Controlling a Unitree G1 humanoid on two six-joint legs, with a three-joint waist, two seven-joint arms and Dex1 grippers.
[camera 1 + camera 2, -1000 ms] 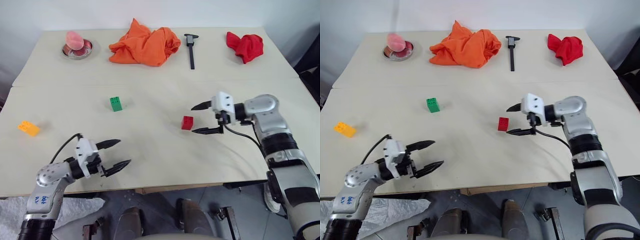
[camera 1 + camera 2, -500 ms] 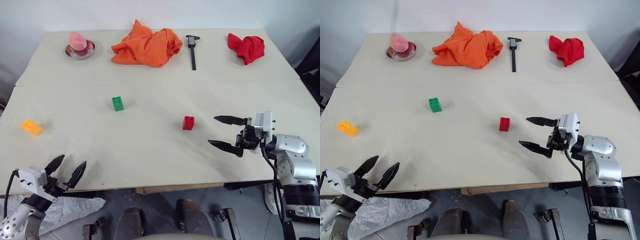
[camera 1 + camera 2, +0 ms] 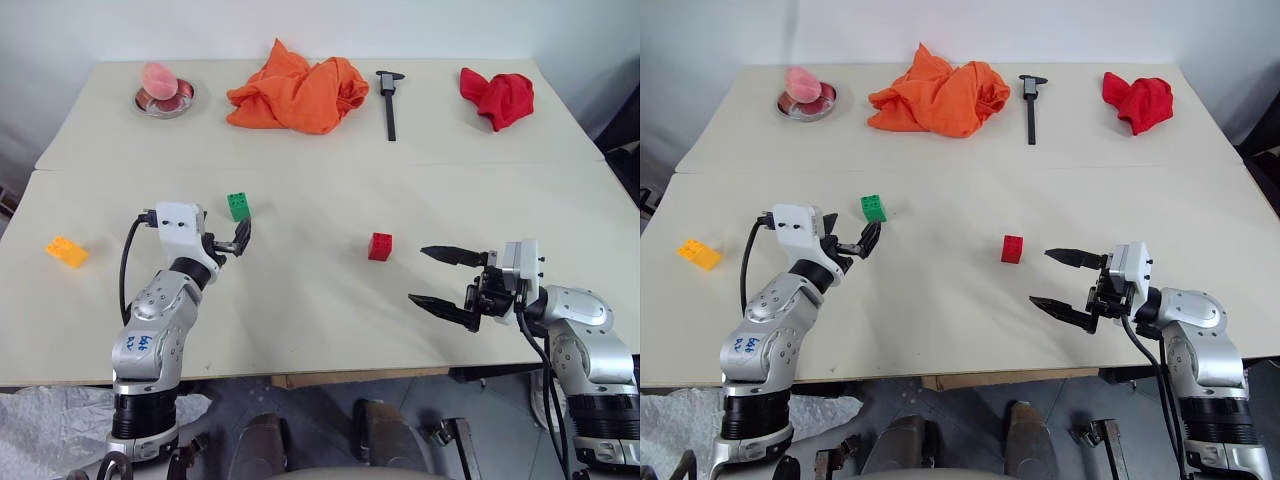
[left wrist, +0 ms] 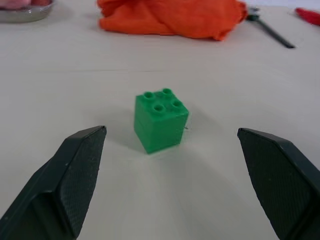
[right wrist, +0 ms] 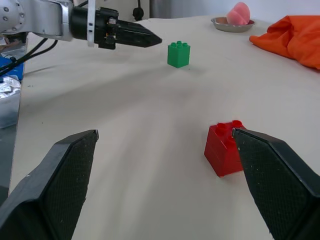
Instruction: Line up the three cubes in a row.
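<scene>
The green cube [image 3: 238, 206] stands upright on the pale table [image 3: 320, 320], studs up, a little left of the middle, and my left gripper [image 3: 236, 240] is levelled at it from its near side, fingers spread wide and holding nothing; in my left wrist view the green cube [image 4: 160, 119] sits between the two black fingers [image 4: 67, 180] but clear of both, with bare table all round it. The red cube [image 3: 379, 246] stands further to my right, nearer the middle of the table, well apart from the green one. My right gripper [image 3: 446, 278] hangs near it on its right side, pointing across toward it, its fingers parted wide and empty; from my right wrist the red cube [image 5: 225, 148] shows just inside one finger [image 5: 277, 180], not touching it. The orange-yellow cube [image 3: 66, 251] lies by itself near the table's left edge, far from the other two, so the three make no row as they stand. Along the far side of the table are a small metal dish [image 3: 166, 100] with a pink thing in it, a crumpled orange cloth [image 3: 295, 90], a black caliper [image 3: 389, 98] and a bunched red cloth [image 3: 498, 95].
</scene>
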